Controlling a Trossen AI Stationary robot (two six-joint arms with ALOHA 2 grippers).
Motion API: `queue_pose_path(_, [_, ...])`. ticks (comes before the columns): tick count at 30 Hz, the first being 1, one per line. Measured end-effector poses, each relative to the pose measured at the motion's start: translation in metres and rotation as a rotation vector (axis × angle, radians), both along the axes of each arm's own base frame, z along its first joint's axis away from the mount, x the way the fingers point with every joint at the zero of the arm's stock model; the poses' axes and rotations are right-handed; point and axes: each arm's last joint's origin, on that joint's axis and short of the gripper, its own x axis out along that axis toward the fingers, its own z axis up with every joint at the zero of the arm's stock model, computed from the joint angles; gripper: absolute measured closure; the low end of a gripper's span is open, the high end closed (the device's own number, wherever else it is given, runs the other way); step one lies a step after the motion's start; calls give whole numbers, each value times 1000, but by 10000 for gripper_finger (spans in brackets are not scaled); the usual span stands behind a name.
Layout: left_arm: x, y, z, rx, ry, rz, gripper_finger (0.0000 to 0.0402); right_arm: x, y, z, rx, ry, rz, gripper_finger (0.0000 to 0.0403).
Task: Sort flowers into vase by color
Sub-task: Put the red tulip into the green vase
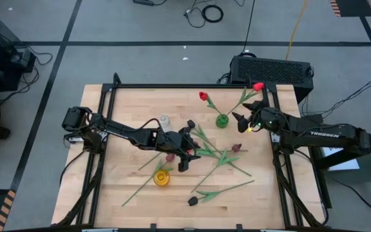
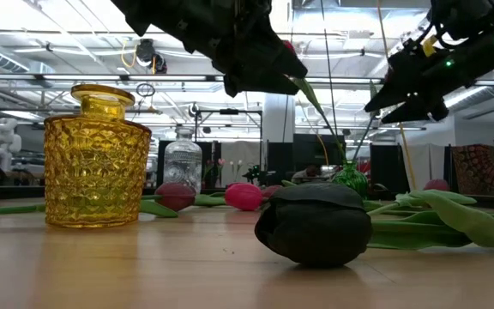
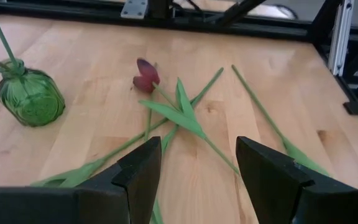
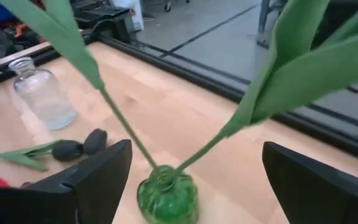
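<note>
Two-arm flower sorting at a wooden table (image 1: 134, 187). The right gripper (image 4: 191, 171) stands above and just beside the green vase (image 1: 222, 120), jaws wide apart and holding nothing; two red tulips (image 1: 203, 96) already stand in that vase, their stems crossing at its narrow neck. The left gripper (image 3: 197, 165) hovers over the loose flowers at mid-table, jaws likewise parted and empty, directed at a dark maroon tulip (image 3: 145, 77) lying among crossed stems and leaves. A yellow vase (image 1: 162, 177) stands nearer the front edge, seemingly empty, a clear glass bottle (image 1: 165, 120) stands behind the left arm, and a near-black tulip (image 1: 193, 201) lies toward the front. Probable hazards: the right gripper's fingers flank the leaning stems closely, so a careless retreat could drag a tulip out or tip the vase; the heaped stems overlap, so a grasp by the left gripper may lift two flowers together; maroon and near-black heads look alike and invite mis-sorting.
</note>
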Motion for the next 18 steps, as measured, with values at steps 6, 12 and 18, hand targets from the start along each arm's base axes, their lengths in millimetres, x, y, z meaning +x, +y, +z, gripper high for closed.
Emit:
queue_pose_path(6, [-2, 0, -4, 8, 46, -1, 187, -8, 7, -6, 78, 35, 5, 50])
queue_pose_path(12, [-4, 1, -6, 13, 76, -1, 187, -9, 14, -9, 198, 13, 84, 50])
queue_pose_path(18, [-8, 1, -13, 44, 155, -14, 187, -9, 21, -12, 277, 12, 146, 50])
